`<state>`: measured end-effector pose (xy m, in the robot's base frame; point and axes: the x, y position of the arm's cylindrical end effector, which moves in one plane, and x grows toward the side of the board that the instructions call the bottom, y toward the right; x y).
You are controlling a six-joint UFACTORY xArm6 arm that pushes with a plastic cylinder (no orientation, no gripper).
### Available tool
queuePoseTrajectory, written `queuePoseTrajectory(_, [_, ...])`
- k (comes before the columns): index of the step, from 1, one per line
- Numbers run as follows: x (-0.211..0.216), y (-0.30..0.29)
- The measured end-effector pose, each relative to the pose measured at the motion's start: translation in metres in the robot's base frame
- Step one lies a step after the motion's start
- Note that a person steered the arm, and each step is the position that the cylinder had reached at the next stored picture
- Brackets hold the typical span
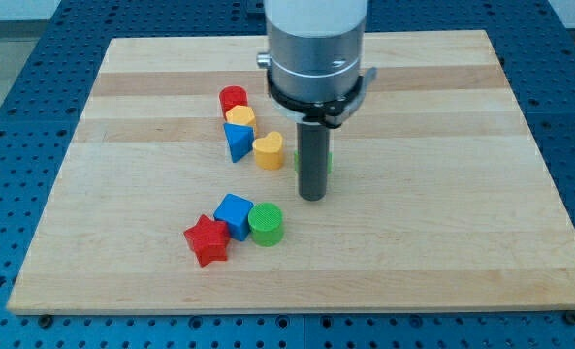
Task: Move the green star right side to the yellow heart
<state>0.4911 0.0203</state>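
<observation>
Pale wooden counter point(442, 116) carries our blocks. We have no pincer, only our tip point(312, 197) at centre frame, hiding most of the green star point(327, 161) just right of the yellow heart point(268, 151). Placement looks nearly done; next, we judge, ease clear.

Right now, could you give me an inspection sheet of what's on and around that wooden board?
Surface: pale wooden board, flat, on a blue perforated bench.
Job's things: yellow heart block; green star block on the heart's right, mostly hidden behind my rod.
Clutter: red cylinder, yellow block and blue triangular block clustered at the heart's upper left; red star, blue cube, green cylinder grouped below.
Grippers: none; my tip sits beside the green star.
Cables: nothing seen.
Surroundings: grey floor beyond the bench at top left, something red at the upper right edge.
</observation>
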Motion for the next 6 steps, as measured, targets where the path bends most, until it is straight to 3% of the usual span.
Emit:
queuePoseTrajectory(2, [0.000,0.033])
queuePoseTrajectory(6, [-0.005,0.032])
